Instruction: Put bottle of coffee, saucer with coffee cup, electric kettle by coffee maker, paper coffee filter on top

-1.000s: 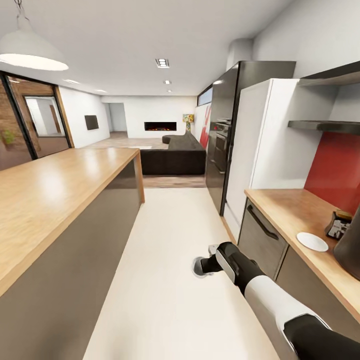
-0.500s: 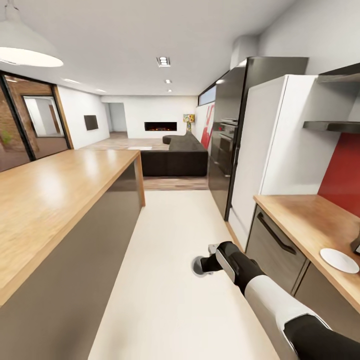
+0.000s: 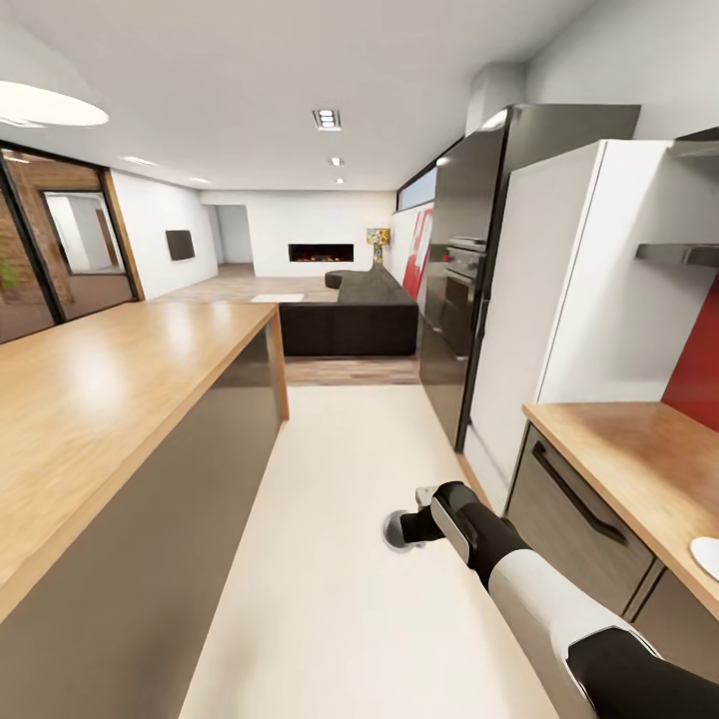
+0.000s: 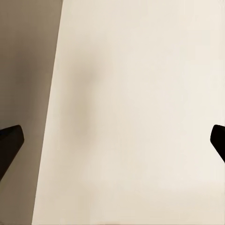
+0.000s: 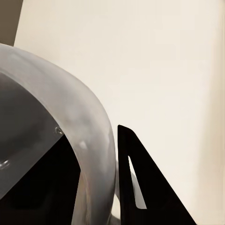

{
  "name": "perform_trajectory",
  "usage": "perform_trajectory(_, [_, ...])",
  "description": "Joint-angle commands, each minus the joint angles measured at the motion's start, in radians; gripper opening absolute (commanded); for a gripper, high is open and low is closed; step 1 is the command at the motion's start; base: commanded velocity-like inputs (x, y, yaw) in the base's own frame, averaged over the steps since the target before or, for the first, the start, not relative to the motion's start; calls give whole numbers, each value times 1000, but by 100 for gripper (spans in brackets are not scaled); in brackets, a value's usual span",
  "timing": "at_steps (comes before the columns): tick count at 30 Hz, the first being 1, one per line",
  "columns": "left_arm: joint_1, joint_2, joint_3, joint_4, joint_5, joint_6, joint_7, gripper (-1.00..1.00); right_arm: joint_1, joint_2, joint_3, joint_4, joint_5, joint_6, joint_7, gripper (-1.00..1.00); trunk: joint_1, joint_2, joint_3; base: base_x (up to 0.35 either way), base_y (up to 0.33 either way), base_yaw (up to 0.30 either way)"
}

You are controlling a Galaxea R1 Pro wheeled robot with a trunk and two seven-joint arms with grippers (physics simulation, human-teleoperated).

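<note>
The kitchen countertop (image 3: 639, 459) runs along the right of the head view, with a sliver of the white saucer (image 3: 708, 555) at the picture's right edge. The dark kitchen shelf (image 3: 685, 254) hangs on the wall above it. My right gripper (image 3: 399, 529) hangs low over the pale floor beside the cabinet fronts. In the right wrist view one black finger (image 5: 140, 187) stands near the middle beside the grey curved rim of the cup, which the gripper holds. My left gripper (image 4: 112, 140) is open over the floor, its dark fingertips (image 4: 10, 138) far apart. The coffee maker, bottle of coffee, filter and kettle are out of view.
A long wood-topped island (image 3: 110, 379) lines the left side of the aisle. A white fridge (image 3: 559, 300) and a black oven tower (image 3: 469, 270) stand past the countertop on the right. The pale floor (image 3: 340, 479) leads to a dark sofa (image 3: 350, 320).
The whole head view has shifted, so the camera moved. The coffee maker and bottle slid out at the right, and the saucer reached the right edge. My right arm keeps its place in the picture.
</note>
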Motion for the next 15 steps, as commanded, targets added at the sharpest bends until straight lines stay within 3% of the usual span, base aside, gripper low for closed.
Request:
perform_trajectory(1, [-1,-1,9,1,-1,-2,-9,100,0,-1,3,-1,-3,3,2,-100,1,-1,0,337,1,0])
perform_trajectory(6, [-1,-1,9,1,-1,-2,-9,100,0,-1,3,-1,-3,3,2,-100,1,-1,0,337,0,-58])
perform_trajectory(15, [-1,-1,10,2,-1,-2,-9,100,0,-1,4,0,-3,3,2,-100,1,-1,0,337,0,-241])
